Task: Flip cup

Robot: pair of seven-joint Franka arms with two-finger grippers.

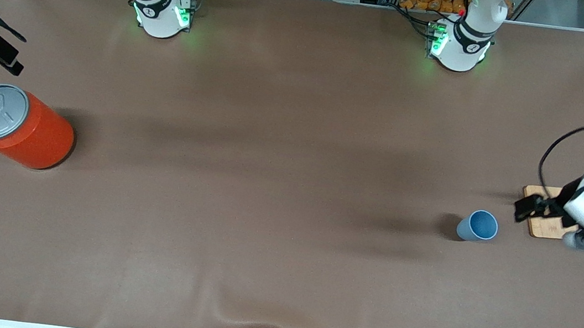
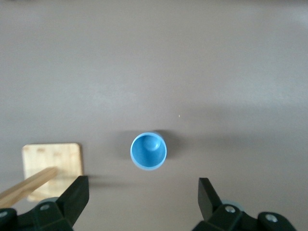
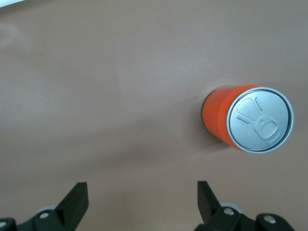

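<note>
**A:** Start at the right arm's end. What's there?

**B:** The right gripper (image 3: 139,204) hangs over bare table at that end, fingers spread wide with nothing between them. The orange can (image 1: 18,126) stands upright on the table near it, grey lid up, not touching it. That arm is waiting.

**A:** And the middle of the table (image 1: 278,184)?

**B:** Nothing stands there, so it is open room. The cloth has a small ripple at the edge nearest the front camera, well away from everything.

**A:** Now the cup.

**B:** The cup (image 1: 477,226) stands upright on the table toward the left arm's end, mouth up. From the left wrist view you look straight down into its darker blue inside. The left gripper (image 2: 143,197) is up in the air close to it, jaws wide apart and holding nothing. The cup sits just ahead of the gap between the fingers (image 2: 77,195), clear of both.

**A:** So is the flip done?

**B:** I judge it done, or very nearly: the cup rests on its base, free of the claw. If mouth-up was the goal, all that remains is for the arm to draw clear.

**A:** Anything crowding the left gripper?

**B:** A small wooden board (image 1: 544,217) lies under and just beside it, on the side away from the table's middle. The table's end edge is near there too. Room is tighter on that side; toward the centre and toward the front camera it's open.
</note>
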